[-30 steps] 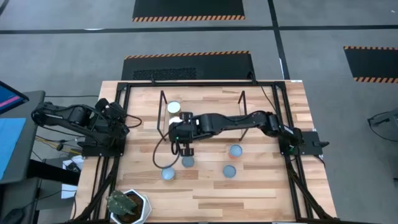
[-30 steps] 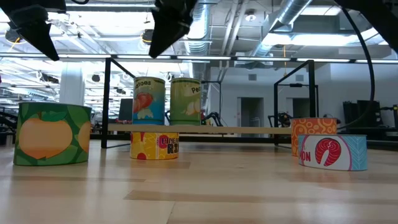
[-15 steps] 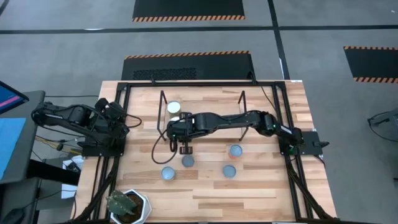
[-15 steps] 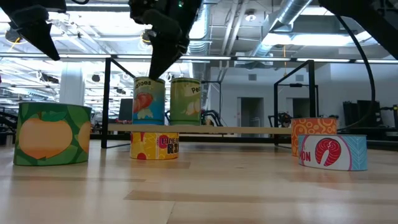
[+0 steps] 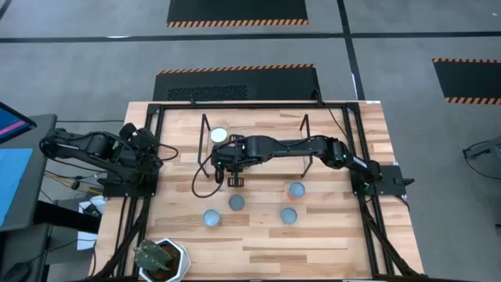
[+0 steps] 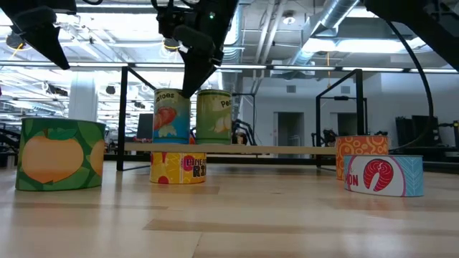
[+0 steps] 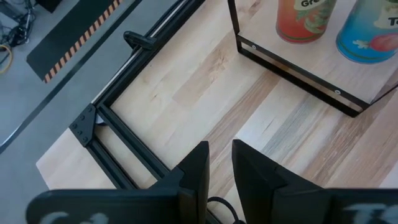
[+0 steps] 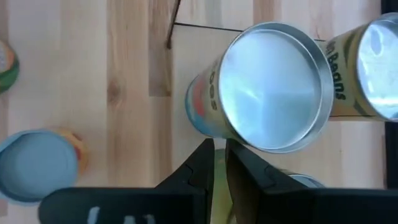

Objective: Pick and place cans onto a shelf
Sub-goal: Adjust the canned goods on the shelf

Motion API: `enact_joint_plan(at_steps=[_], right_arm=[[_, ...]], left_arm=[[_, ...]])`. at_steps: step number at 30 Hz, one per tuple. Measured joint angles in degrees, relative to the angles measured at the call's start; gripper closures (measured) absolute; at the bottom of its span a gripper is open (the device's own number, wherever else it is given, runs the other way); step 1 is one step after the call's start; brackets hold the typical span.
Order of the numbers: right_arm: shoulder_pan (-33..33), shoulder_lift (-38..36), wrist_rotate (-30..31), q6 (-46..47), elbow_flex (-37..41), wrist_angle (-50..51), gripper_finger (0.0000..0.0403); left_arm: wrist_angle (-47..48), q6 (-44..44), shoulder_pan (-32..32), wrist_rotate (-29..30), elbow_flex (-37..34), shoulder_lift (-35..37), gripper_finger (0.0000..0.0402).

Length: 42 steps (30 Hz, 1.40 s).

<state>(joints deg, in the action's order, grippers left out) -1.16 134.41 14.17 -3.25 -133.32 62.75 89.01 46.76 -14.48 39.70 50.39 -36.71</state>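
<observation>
Your right gripper point(image 5: 234, 180) has pulled back from the near cans toward the shelf point(image 5: 254, 149) since a second ago. It now hangs just over the blue-labelled can point(image 6: 172, 117) standing there, fingers point(image 8: 200, 163) almost pressed together, pinching nothing. The other cans haven't shifted. Your left gripper point(image 7: 214, 167) waits at the surface's point(image 5: 329, 235) left edge, fingers nearly together.
</observation>
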Motion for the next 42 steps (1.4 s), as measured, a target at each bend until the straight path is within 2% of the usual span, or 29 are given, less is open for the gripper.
enact_joint_plan(at_steps=[32,37,42], right_arm=[[-1.4,-0.5,-0.6,-2.8,-1.7,-2.4,0.0338],[-1.7,-1.5,7.0,-3.3,-1.6,0.5,0.0338],[-0.5,-1.7,14.4,1.0,-1.6,10.3,0.0338]], left_arm=[[0.0,0.0,0.0,-0.1,0.0,0.0,0.0341],[0.0,0.0,0.0,-0.1,0.0,0.0,0.0341],[0.0,0.0,0.0,-0.1,0.0,0.0,0.0341]])
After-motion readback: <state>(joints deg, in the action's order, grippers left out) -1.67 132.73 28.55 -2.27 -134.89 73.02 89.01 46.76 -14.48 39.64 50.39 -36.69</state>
